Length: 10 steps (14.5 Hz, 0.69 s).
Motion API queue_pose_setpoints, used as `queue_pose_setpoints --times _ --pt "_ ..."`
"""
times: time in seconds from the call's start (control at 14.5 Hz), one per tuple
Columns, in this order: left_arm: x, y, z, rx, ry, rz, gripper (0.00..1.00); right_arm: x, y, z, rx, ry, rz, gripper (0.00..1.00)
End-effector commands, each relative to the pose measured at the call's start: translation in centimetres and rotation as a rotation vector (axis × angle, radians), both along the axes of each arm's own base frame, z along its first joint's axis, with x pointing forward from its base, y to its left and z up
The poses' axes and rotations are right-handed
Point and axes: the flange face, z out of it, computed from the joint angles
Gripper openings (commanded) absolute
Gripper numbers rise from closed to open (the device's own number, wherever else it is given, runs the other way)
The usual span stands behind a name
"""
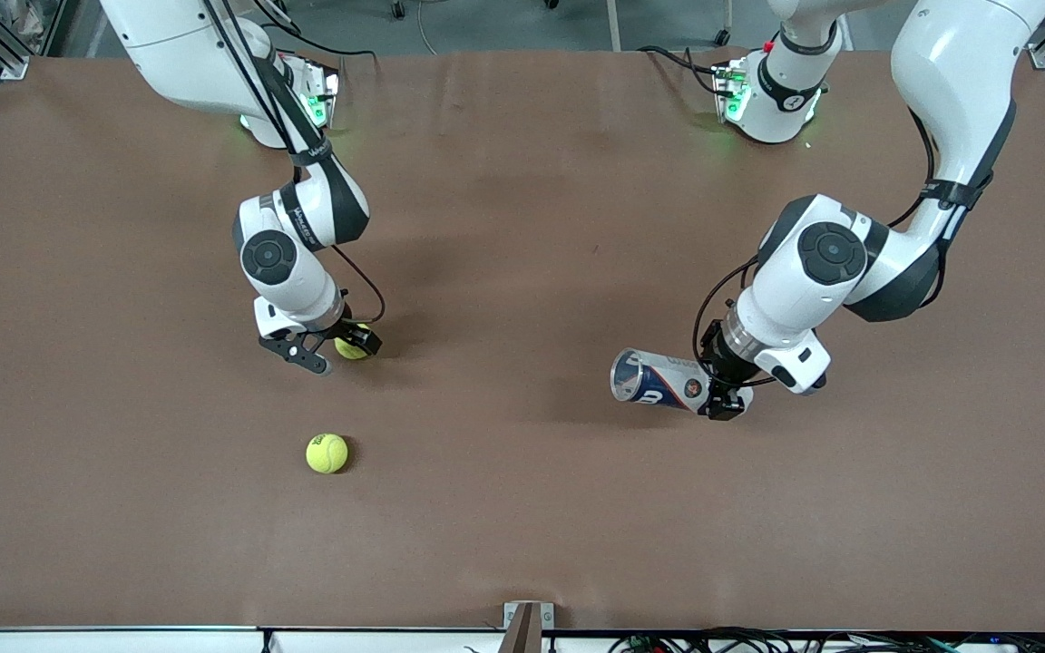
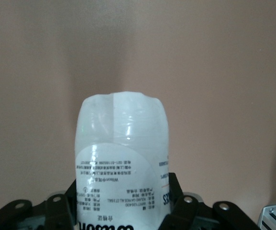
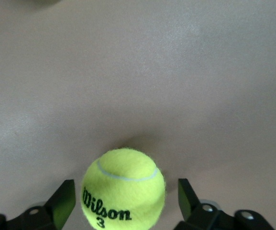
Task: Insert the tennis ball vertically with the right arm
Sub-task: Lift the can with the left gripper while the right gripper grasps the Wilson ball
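We see the right gripper (image 1: 334, 352) spread around a ball (image 3: 124, 189), not touching. The left gripper (image 1: 720, 396) pinches the can (image 1: 659, 379). Another ball (image 1: 327, 453) lies nearer the camera.

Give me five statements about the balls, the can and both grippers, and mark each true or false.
1. The left gripper is shut on the tennis ball can. True.
2. The can stands upright on the table. False: it is held tilted, nearly on its side.
3. The right gripper has its jaws on either side of a tennis ball. True; gaps show at both fingers.
4. That ball is already in the can. False: it sits on the table.
5. A second tennis ball lies nearer to the front camera. True.
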Motion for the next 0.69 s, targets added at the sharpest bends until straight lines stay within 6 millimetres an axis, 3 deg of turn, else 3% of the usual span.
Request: queue_pose_setpoints --times 0.0,0.21,0.35,0.62 --pt "0.7 0.5 0.1 -0.025 0.003 -0.068 0.74 -0.8 0.3 0.2 0.008 0.006 -0.017 0.63" --pt "1.4 0.5 -0.2 -0.13 0.041 -0.033 0.74 -0.6 0.2 0.3 0.008 0.004 -0.021 0.06" --pt "1.3 -0.2 -0.2 -0.177 0.044 -0.013 0.74 -0.2 0.0 1.2 0.013 -0.001 -0.035 0.01" --pt "1.1 -2.6 -2.1 -0.318 0.065 0.022 0.74 1.8 0.9 5.5 0.066 0.041 -0.102 0.0"
